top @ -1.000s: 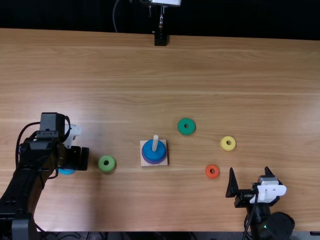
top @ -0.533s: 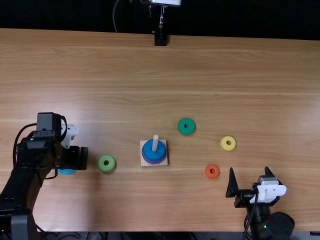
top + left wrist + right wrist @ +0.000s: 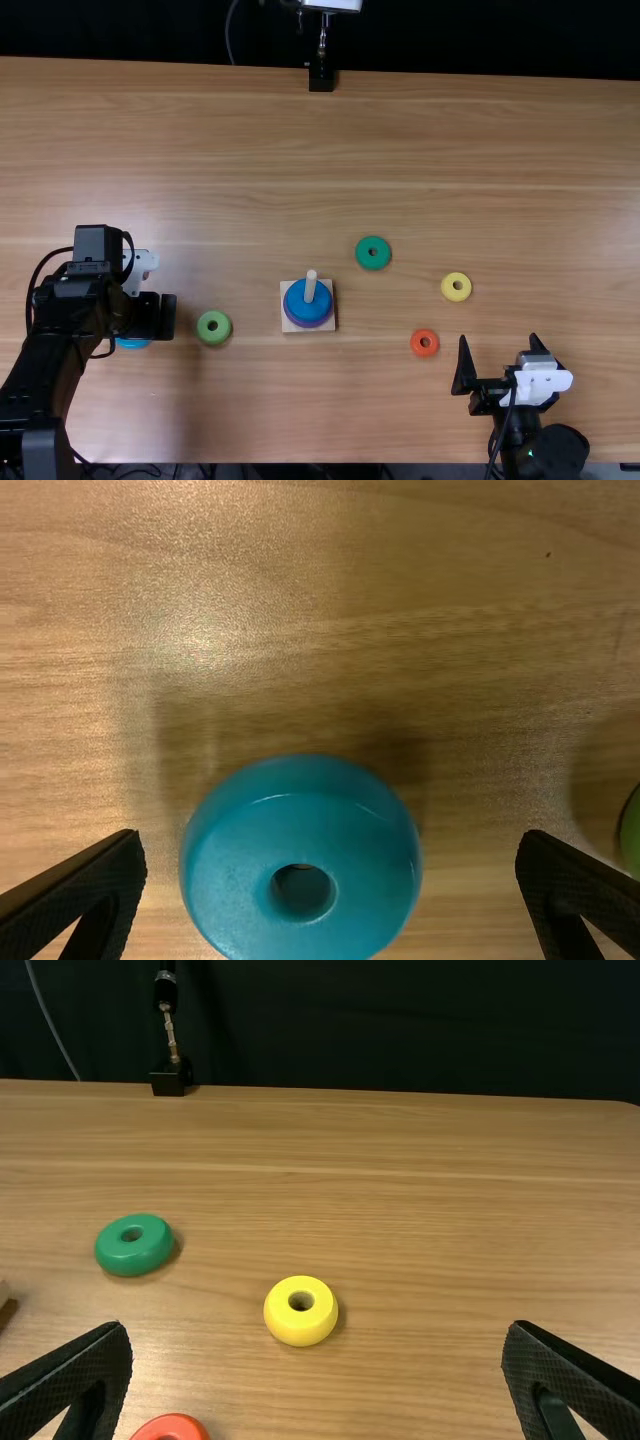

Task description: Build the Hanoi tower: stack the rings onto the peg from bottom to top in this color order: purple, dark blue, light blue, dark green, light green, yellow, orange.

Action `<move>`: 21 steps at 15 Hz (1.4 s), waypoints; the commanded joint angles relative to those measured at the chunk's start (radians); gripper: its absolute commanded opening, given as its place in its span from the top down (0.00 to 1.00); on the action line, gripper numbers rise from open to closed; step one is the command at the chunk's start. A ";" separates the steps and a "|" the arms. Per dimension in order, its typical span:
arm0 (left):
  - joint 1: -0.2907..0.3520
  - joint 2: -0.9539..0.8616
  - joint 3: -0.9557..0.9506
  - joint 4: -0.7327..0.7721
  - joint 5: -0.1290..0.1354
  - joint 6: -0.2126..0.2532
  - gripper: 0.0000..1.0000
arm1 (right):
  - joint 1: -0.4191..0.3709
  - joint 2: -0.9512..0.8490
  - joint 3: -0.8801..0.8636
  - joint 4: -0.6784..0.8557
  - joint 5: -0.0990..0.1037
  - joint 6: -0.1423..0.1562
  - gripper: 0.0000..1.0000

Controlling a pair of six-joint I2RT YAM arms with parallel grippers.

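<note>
Fingers apart, the left gripper (image 3: pixel 152 316) hangs over the light blue ring (image 3: pixel 300 920); the right gripper (image 3: pixel 498 341), also spread, is near the orange ring (image 3: pixel 424 354).

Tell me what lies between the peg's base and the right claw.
The orange ring lies between the peg's base and the right claw, as the top view shows.

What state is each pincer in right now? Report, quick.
Left pincer: open, light blue ring seen between its fingers, not gripped.
Right pincer: open, holding nothing.
</note>
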 commanded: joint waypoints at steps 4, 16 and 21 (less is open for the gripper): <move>0.002 0.015 -0.018 -0.001 -0.062 0.040 0.00 | -0.015 -0.002 -0.071 -0.077 -0.013 0.006 0.00; 0.004 0.060 -0.017 -0.005 -0.051 0.050 0.00 | -0.015 -0.002 -0.071 -0.077 -0.013 0.007 0.00; 0.002 0.055 -0.032 -0.001 -0.064 0.052 0.96 | -0.015 -0.002 -0.071 -0.077 -0.013 0.006 0.00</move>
